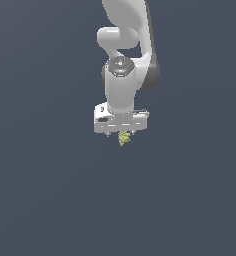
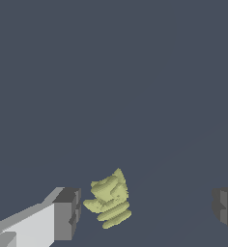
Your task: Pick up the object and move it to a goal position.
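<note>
Hanging straight down from the white arm in the exterior view, gripper (image 1: 121, 133) low over the plain dark ground, with the object (image 1: 123, 138) showing as a tiny yellow-green lump just under the white hand, seemingly between the fingertips. No goal marker anywhere in sight. Whether lump and ground touch: cannot tell from here.

Looking down between the fingers in the wrist view: fingers wide apart, one dark pad (image 2: 67, 212) at one side, the other (image 2: 225, 208) well across the frame. Object (image 2: 109, 201) lying between them but off-centre, just beside the first pad and far from the second, not yet gripped. Ridged, lumpy, irregular; probably prone to rolling or twisting when pinched.

Judged as the grasp step, lift not yet begun. Best done by centring the hand over the lump first, then closing slowly so both pads meet it together rather than one shoving it sideways. Worth lifting only once the pinch looks firm.
</note>
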Motion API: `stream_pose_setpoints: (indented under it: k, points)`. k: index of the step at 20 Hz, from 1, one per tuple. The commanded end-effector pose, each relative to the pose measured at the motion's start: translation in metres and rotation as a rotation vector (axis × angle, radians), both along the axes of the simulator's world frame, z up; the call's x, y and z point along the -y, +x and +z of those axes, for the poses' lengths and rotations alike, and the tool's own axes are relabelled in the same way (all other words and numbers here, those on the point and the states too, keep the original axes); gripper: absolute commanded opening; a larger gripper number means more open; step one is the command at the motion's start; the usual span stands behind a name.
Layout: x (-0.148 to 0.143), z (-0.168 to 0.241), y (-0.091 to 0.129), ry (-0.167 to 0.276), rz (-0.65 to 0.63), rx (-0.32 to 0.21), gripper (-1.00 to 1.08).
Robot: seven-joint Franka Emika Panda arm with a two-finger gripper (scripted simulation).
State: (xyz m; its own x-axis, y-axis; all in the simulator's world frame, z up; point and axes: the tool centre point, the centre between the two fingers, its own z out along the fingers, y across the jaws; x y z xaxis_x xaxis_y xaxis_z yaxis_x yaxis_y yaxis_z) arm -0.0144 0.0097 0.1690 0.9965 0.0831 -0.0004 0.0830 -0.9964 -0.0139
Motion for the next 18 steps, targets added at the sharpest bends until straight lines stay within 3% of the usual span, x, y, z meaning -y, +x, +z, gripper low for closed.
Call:
stream_pose_setpoints:
  k: [1, 18]
  points:
    - [-0.001, -0.008, -0.006, -0.002, 0.044, 0.0, 1.0]
    - [-0.016, -0.072, -0.07, -0.013, 0.441, 0.004, 1.0]
